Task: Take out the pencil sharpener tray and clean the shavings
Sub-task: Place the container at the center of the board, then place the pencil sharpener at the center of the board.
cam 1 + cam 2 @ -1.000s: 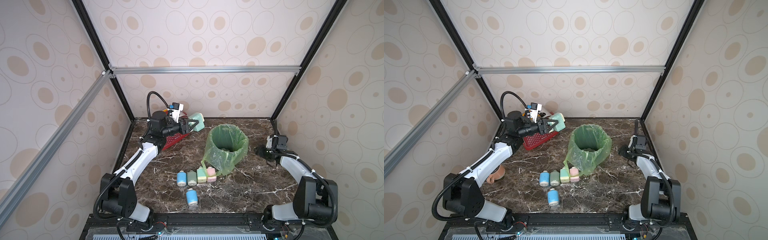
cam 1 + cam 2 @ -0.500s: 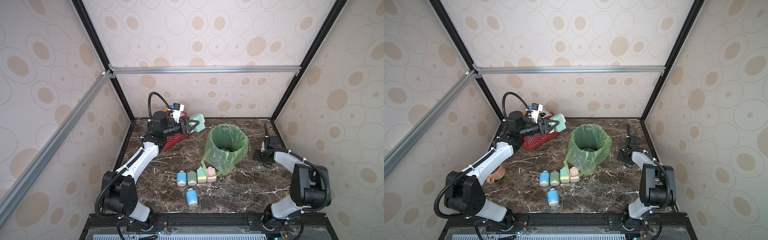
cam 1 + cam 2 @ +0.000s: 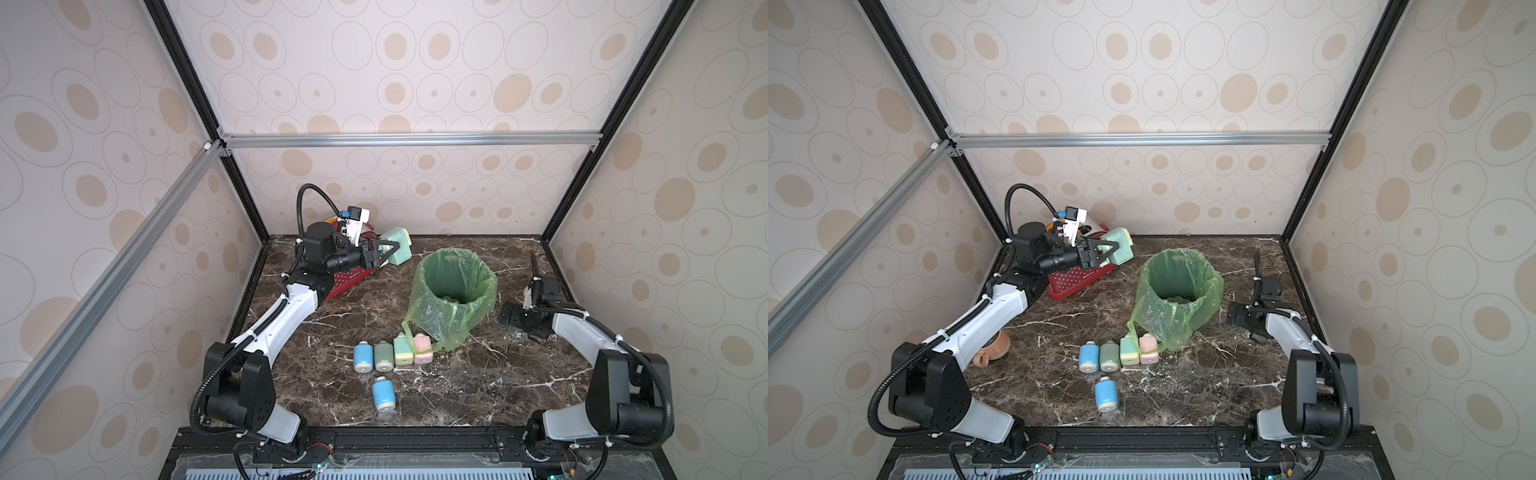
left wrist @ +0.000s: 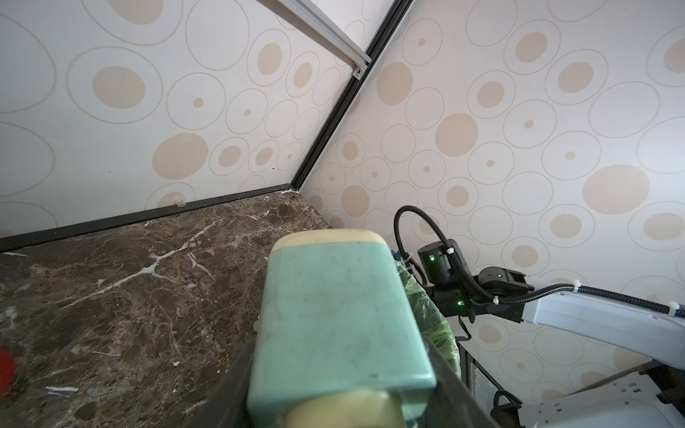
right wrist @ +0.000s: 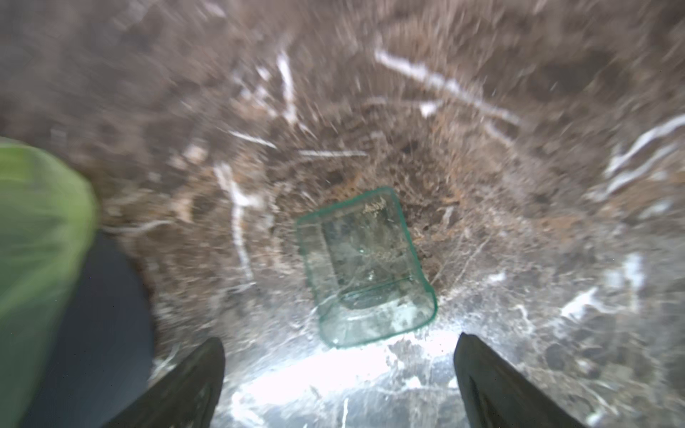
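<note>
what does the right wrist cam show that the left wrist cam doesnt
Only the right wrist view: the clear tray lying on the marble table, just beyond the tips of the open right gripper, not held.

Only the left wrist view: the teal sharpener clamped in the left gripper, the right arm and the dotted walls.

Both: the marble table and part of the green bin bag, seen beside the sharpener in the left wrist view.

The left gripper (image 3: 379, 254) is holding a green sharpener (image 3: 400, 248) by the red basket (image 3: 349, 280), at ten o'clock from the green bin (image 3: 455, 286). The right gripper (image 3: 515, 318) is hanging at three o'clock. Five little sharpeners (image 3: 383, 356) are lying at seven o'clock.
</note>
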Available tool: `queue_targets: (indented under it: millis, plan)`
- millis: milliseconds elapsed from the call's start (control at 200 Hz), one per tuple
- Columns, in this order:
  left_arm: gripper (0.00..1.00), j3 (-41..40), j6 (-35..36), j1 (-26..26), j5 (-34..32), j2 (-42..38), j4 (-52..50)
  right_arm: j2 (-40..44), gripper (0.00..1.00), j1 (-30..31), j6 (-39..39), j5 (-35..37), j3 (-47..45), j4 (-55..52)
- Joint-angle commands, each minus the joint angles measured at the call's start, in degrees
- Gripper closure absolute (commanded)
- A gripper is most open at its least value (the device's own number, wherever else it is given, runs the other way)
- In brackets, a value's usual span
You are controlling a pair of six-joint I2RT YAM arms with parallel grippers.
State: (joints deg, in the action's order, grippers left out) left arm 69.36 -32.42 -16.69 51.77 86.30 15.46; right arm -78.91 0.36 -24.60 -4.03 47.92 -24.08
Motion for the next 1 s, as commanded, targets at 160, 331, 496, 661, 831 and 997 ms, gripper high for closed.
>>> queue_targets:
  millis: [160, 331, 496, 661, 831, 997]
  plan:
    - [0.94, 3.47, 3.69, -5.57, 12.53, -1.81, 4.17, 14.27, 0.0, -1.4, 3.44, -17.62, 5.16, -3.27]
    - [0.94, 4.1, 4.39, -8.68, 19.08, -2.72, 4.49, 18.5, 0.0, -1.55, 4.31, -37.0, 11.38, -0.61]
    - [0.92, 5.18, 5.24, -12.06, 26.78, -2.46, 2.99, 16.09, 0.02, 0.77, -0.73, -59.35, 16.45, 7.14]
    - [0.86, 10.46, 20.1, -15.41, 33.65, -1.07, -18.12, 11.83, 0.01, 7.36, -3.44, -66.85, 22.21, 8.01]
    - [0.87, 13.39, 28.58, -16.63, 34.87, -0.07, -28.75, 9.58, 0.02, 13.97, -3.03, -66.82, 26.26, 5.12]
    - [0.87, 13.43, 28.6, -16.85, 34.54, 0.05, -28.79, 10.73, 0.03, 18.45, -4.75, -66.76, 25.37, 6.2]
